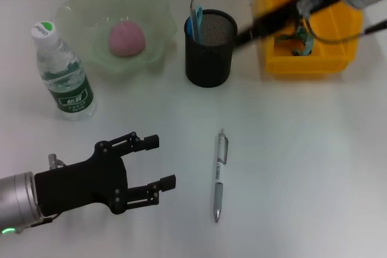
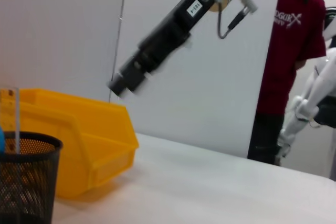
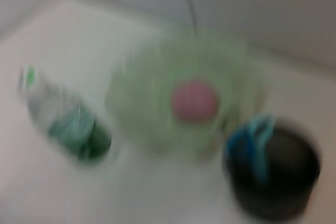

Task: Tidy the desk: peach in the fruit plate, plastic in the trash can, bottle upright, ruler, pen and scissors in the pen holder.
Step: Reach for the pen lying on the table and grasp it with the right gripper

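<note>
Holding peach [image 1: 126, 38], fruit plate [image 1: 78, 10]; scissors [image 1: 195, 19] in pen holder [image 1: 210, 49]; left gripper [image 1: 162, 162] jaws spread, empty.

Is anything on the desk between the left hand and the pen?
No. In the head view the left hand, fingers open, sits beside the pen with only bare white desk between them.

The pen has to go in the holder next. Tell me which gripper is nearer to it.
Left. The left gripper, open, sits low over the table just beside the pen. The right gripper is far off, up between the pen holder and the yellow bin.
</note>
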You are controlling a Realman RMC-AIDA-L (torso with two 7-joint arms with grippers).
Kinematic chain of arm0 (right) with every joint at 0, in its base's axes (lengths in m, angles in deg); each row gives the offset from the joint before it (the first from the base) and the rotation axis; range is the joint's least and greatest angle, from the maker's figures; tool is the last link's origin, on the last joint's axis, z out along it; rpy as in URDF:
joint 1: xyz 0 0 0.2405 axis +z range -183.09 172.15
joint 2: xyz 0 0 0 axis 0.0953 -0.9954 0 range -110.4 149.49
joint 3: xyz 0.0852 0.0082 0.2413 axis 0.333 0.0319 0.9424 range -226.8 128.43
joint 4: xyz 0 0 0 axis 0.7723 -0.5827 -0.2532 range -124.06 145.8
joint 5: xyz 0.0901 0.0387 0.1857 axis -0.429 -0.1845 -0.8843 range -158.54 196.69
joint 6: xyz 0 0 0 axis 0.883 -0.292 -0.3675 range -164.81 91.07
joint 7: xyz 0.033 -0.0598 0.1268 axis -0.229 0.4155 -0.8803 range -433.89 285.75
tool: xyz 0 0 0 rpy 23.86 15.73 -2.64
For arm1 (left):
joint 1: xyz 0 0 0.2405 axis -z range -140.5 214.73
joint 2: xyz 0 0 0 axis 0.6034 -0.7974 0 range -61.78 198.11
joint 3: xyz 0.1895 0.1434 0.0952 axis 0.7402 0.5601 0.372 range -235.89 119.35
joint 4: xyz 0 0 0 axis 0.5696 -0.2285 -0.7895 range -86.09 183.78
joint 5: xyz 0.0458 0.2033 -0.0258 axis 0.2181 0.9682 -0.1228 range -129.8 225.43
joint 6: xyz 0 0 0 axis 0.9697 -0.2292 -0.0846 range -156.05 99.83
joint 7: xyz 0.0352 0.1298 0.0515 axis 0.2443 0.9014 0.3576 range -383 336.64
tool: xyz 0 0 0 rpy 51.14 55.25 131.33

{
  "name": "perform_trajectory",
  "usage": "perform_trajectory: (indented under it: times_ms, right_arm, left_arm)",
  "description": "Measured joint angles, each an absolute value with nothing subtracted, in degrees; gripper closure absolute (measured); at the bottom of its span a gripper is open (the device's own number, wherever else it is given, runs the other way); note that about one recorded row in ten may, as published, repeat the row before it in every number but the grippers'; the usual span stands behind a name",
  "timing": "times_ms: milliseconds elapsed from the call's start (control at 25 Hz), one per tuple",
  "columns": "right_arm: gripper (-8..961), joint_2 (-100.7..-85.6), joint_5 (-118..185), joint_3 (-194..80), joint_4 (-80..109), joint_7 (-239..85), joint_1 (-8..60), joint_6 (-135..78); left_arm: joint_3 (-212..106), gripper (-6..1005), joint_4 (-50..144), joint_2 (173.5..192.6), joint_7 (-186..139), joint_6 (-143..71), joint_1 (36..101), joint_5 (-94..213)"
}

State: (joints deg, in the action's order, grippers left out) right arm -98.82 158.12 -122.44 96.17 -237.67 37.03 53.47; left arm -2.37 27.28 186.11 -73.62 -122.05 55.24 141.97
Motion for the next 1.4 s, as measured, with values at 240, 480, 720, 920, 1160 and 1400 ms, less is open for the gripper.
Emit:
perform_trajectory:
  times_ms: [240,480,720,920,1160,1400]
  right_arm:
    - [277,-99.39,165.85,-120.40,81.50,-241.97,49.49,63.35]
    - [280,-99.71,168.61,-120.74,70.15,-242.56,55.61,62.27]
    - [291,-100.16,167.98,-123.73,62.02,-242.59,57.63,57.53]
    - [301,-100.34,163.39,-127.65,57.45,-242.79,57.30,53.16]
    - [314,-100.34,159.58,-133.09,55.06,-243.01,56.40,48.58]
    - [326,-100.34,156.84,-136.59,51.66,-243.09,56.92,45.61]
  left_arm:
    - [-2.51,197,26.61,186.13,-73.11,-121.49,55.37,144.12]
    - [-2.71,197,25.88,186.14,-72.97,-121.41,54.79,144.46]
    - [-2.68,197,25.86,186.20,-72.25,-121.19,54.55,144.47]
    - [-2.59,197,26.05,186.50,-71.45,-121.18,54.54,144.46]
    - [-2.42,197,26.19,186.56,-71.43,-121.18,55.05,144.45]
    - [-2.38,197,26.32,186.67,-71.42,-121.14,55.34,144.42]
